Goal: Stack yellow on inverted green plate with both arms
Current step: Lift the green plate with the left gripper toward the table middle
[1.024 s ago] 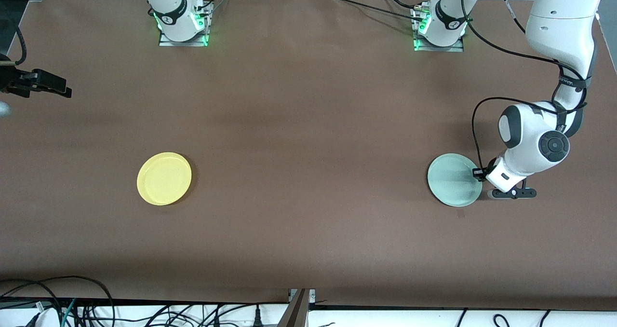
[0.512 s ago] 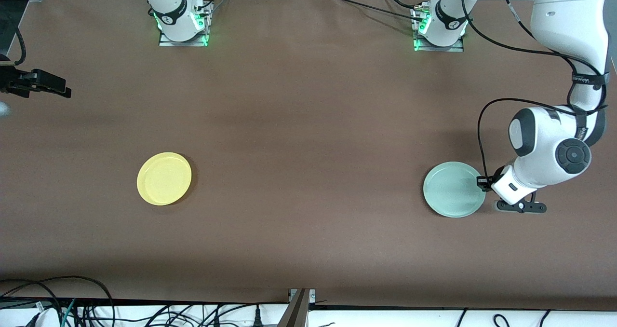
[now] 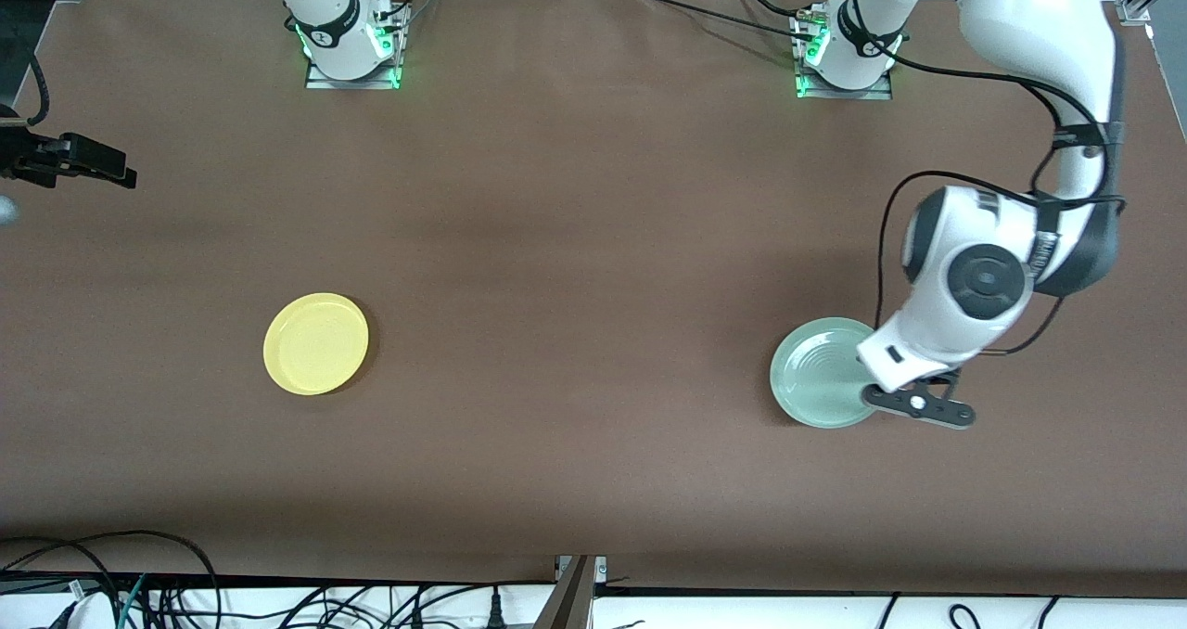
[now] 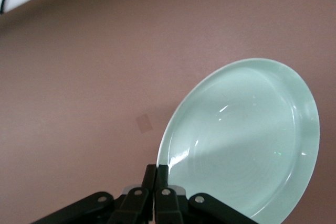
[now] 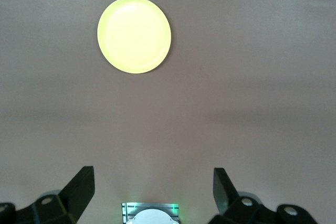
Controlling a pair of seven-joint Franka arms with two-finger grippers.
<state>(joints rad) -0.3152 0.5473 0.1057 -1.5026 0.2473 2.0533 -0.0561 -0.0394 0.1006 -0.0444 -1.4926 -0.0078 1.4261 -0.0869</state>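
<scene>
My left gripper (image 4: 156,182) is clamped on the rim of the round, shallow, pale mint-green plastic plate (image 3: 821,372), with both fingers (image 4: 149,179) pressed together against the plate's edge. The green plate is lifted off the brown table surface (image 3: 593,239) and tilted, held over the table toward the left arm's end. In the left wrist view its concave face (image 4: 247,140) shows, with faint concentric rings and light reflections on it. In the front view the same ringed face is turned up toward the camera, and my left arm's wrist (image 3: 964,281) covers the part of the rim where the grip is made.

The round, shallow, bright-yellow plastic plate (image 3: 316,342) lies flat on the table toward the right arm's end, rim up, well apart from the green plate. Nothing is touching it.

My right gripper (image 5: 152,187) is set wide, its two dark fingers (image 5: 79,187) far apart in the right wrist view. It hangs in the air above the table at the right arm's end (image 3: 70,159), at the edge of the front view, holding nothing. The yellow plate (image 5: 134,34) is in the upper part of the right wrist view, left of centre, well clear of the fingers. The right arm waits.
</scene>
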